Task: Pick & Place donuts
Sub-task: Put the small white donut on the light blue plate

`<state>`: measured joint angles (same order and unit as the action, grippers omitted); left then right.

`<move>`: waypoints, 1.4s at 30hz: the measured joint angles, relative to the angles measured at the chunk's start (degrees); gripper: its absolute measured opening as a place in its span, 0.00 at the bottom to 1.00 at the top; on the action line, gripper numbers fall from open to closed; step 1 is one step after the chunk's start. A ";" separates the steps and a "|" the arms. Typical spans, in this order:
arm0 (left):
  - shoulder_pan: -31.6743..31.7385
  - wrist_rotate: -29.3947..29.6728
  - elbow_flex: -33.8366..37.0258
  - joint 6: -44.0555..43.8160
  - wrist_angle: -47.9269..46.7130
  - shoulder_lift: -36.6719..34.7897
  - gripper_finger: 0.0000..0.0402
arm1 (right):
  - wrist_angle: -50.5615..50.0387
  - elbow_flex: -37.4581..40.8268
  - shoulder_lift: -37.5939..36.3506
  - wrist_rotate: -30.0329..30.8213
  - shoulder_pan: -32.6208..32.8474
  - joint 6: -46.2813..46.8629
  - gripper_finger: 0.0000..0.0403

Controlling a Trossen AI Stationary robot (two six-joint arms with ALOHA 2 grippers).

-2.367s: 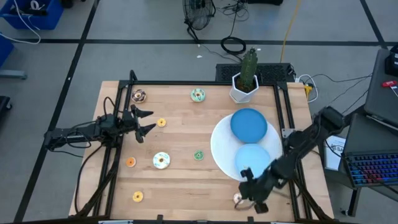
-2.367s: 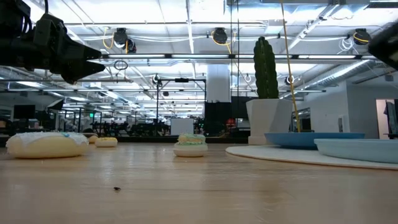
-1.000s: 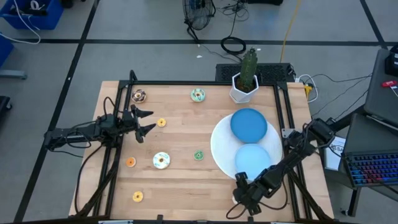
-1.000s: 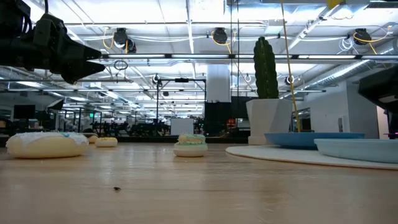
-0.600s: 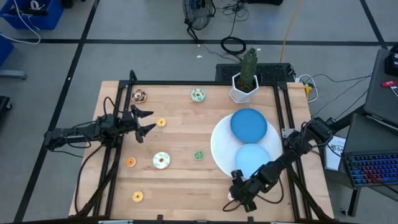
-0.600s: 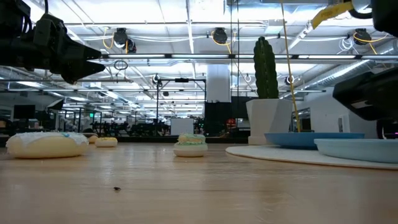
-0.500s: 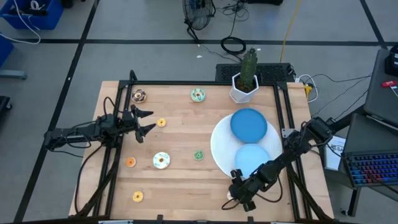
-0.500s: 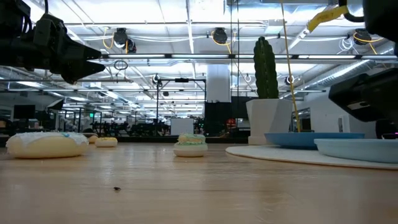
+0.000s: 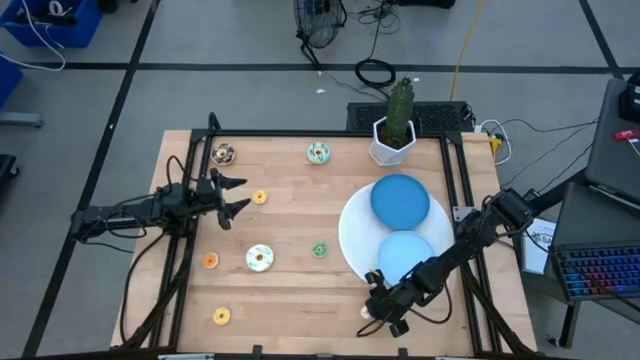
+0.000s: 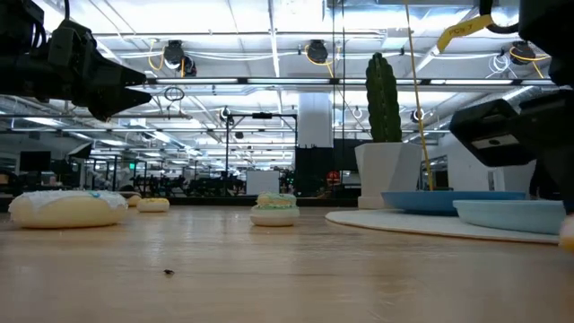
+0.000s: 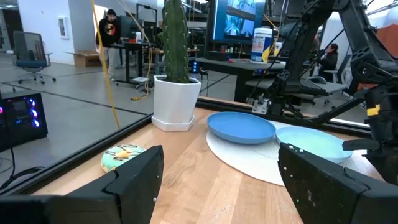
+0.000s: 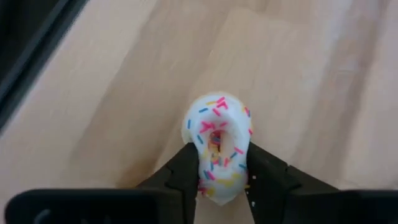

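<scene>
My right gripper (image 9: 374, 309) is near the table's near edge, just off the white disc (image 9: 352, 232), shut on a white sprinkled donut (image 12: 217, 144). My left gripper (image 9: 232, 195) hangs open over the table's left part and touches nothing. Other donuts lie flat on the wood: a chocolate one (image 9: 224, 153), a green-iced one (image 9: 318, 152), a small yellow one (image 9: 260, 197), an orange one (image 9: 210, 261), a larger white-and-teal one (image 9: 260, 258), a small green one (image 9: 319, 249) and another orange one (image 9: 221, 316). My right gripper pinches the white sprinkled donut between its two fingers (image 12: 186, 168), one on each side of the ring's lower rim (image 12: 214, 183). The donut lies roughly flat in the hold, its hole facing the wrist camera. Whether it is clear of the wood I cannot tell.
A dark blue plate (image 9: 400, 200) and a light blue plate (image 9: 405, 255) sit on the white disc. A potted cactus (image 9: 394, 135) stands at the far edge. Black frame rails (image 9: 458, 190) run along both sides. Bare wood lies in the table's middle.
My right gripper has moved toward the table's left along the near edge and slightly toward the far edge, carrying the white donut with it. In the low view its arm has come farther in from the right.
</scene>
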<state>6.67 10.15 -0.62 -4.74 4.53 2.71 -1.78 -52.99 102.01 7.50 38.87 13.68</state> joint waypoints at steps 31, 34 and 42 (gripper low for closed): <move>-0.01 0.02 0.00 0.00 0.00 0.00 0.77 | -38.40 15.73 -32.48 4.16 0.96 41.32 0.13; 0.01 0.02 0.00 0.00 0.01 0.01 0.77 | -38.28 19.29 -32.97 1.58 0.96 44.37 0.13; 0.00 0.02 0.01 -0.01 -0.02 0.00 0.77 | -34.53 22.32 -34.96 1.23 0.94 47.20 0.26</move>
<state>6.67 10.17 -0.61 -4.75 4.51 2.71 -36.31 -30.67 67.05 8.73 39.81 60.88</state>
